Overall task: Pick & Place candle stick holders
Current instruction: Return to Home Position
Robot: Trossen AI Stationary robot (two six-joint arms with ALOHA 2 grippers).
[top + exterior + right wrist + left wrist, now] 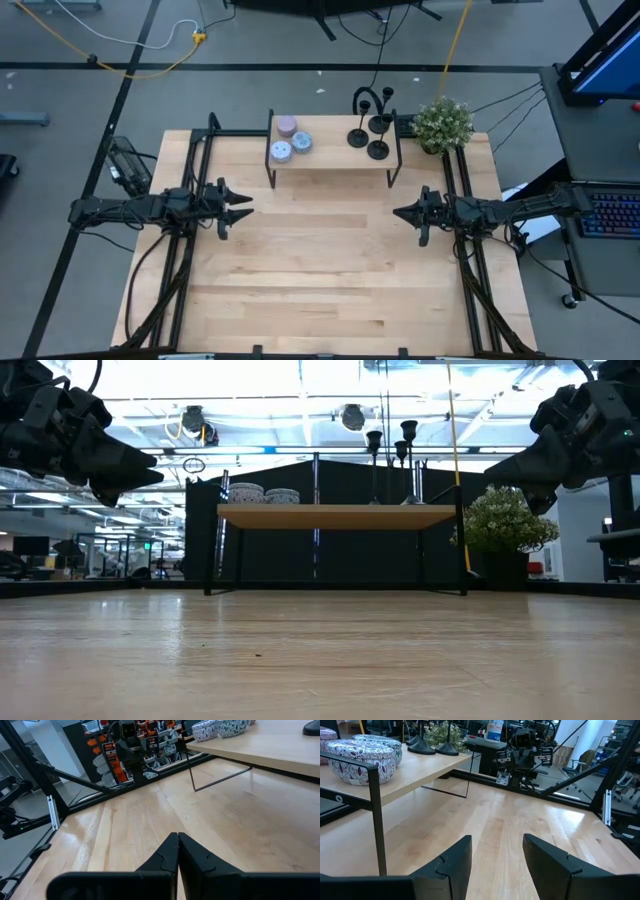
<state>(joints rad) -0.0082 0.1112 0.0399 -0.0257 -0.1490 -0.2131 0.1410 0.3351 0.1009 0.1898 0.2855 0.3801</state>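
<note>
Three black candle stick holders (372,132) stand by their round bases on the right half of a small wooden shelf (335,162) at the table's far middle; their cup tops (392,438) show in the low view and two bases (434,747) in the left wrist view. My left gripper (245,205) hovers open over the table's left side, fingers level and pointing right, with nothing between them (497,840). My right gripper (398,212) hovers shut over the right side, pointing left, also empty (178,836). Both are well short of the shelf.
Round patterned candle tins (290,140) sit on the shelf's left half. A potted plant (443,123) stands at the table's far right corner beside the shelf. The shelf stands on thin black legs (376,815). Bare wooden tabletop (320,270) lies between and in front of the arms.
</note>
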